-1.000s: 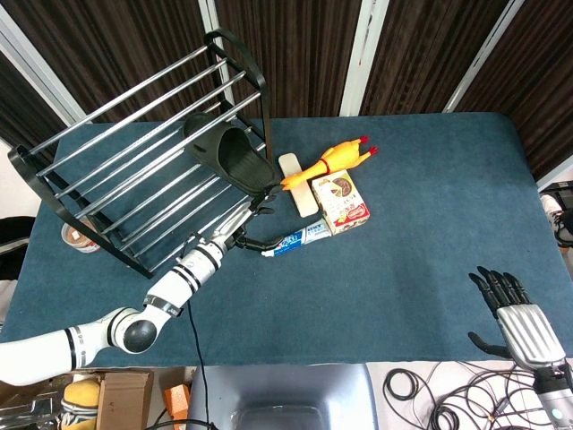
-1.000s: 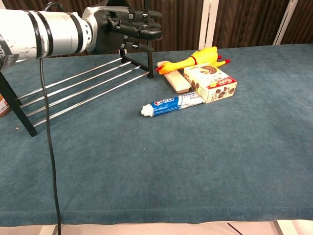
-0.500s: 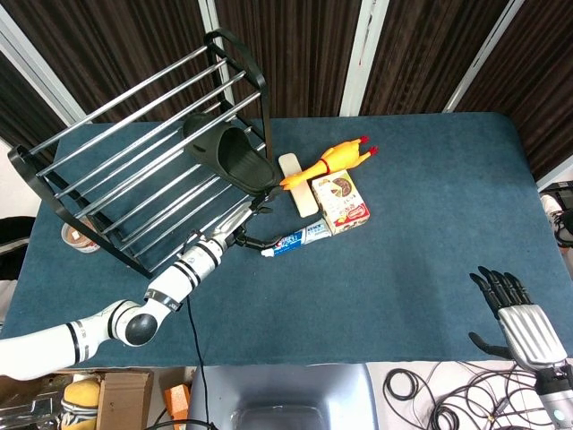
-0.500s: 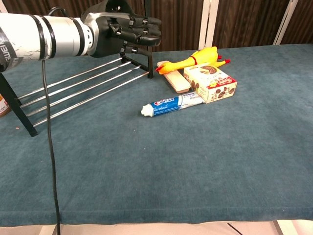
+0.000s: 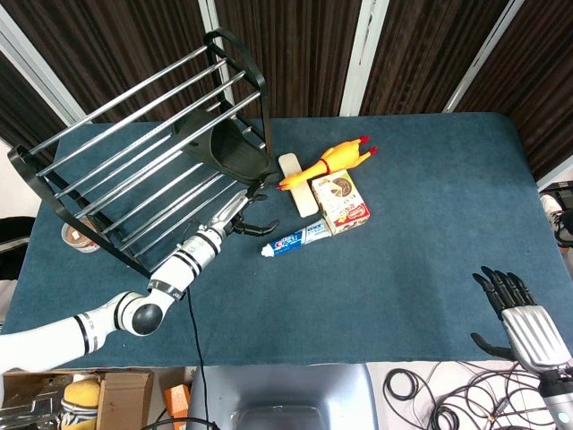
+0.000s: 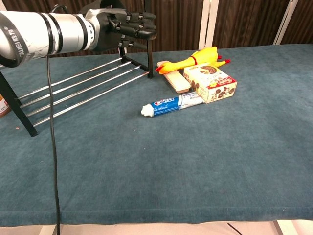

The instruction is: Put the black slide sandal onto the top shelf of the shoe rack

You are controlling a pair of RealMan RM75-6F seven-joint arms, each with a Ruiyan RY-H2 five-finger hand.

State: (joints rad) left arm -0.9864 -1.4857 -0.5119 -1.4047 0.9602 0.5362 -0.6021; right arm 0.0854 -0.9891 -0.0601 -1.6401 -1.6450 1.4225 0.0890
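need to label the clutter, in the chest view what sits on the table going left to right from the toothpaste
toothpaste tube → wooden brush → snack box. The rubber chicken lies behind the brush and the box, spanning both, so it has no clear place in the order.

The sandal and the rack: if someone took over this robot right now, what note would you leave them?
Left hand: just beside the black sandal, open and empty.
Right hand: open, idle at the table's near right corner.
Sandal: at the right end of the shoe rack, up at its top bars.
Done: sandal raised to the top shelf.
Left: withdraw the left arm.
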